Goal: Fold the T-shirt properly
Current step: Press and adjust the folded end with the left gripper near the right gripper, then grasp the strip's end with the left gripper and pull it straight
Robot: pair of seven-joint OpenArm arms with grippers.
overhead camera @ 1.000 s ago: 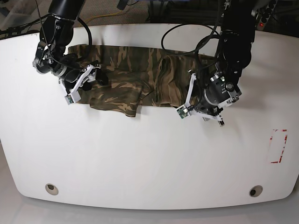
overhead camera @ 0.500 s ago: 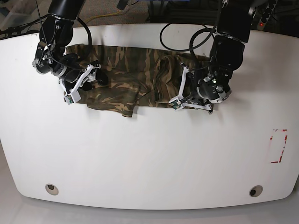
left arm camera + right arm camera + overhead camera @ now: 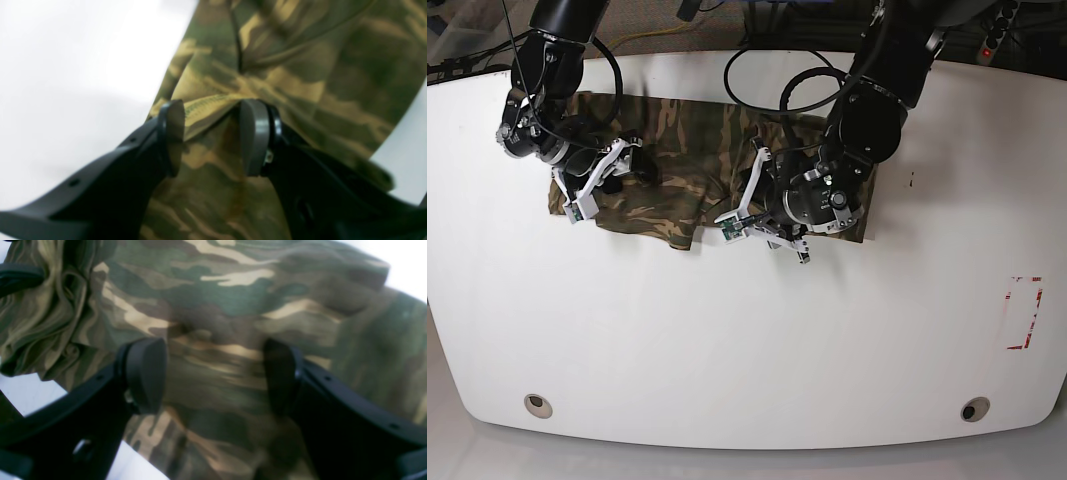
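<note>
Lying along the far half of the white bench, the T-shirt runs lengthwise from side to side, with its long axis across the base view. The left jaws stand part-way open, with a raised ridge of camouflage cloth passing between the two pads; whether the pads actually pinch that ridge I cannot tell, since a gap shows on either side of it. The right jaws are wide apart and hover over flat cloth, holding nothing, with a bunched edge of the shirt off to one side. In the base view the left arm sits over the shirt's middle, nearer its centre fold line, while the right arm is at the shirt's opposite end. A fold across the long axis probably falls to the left arm.
</note>
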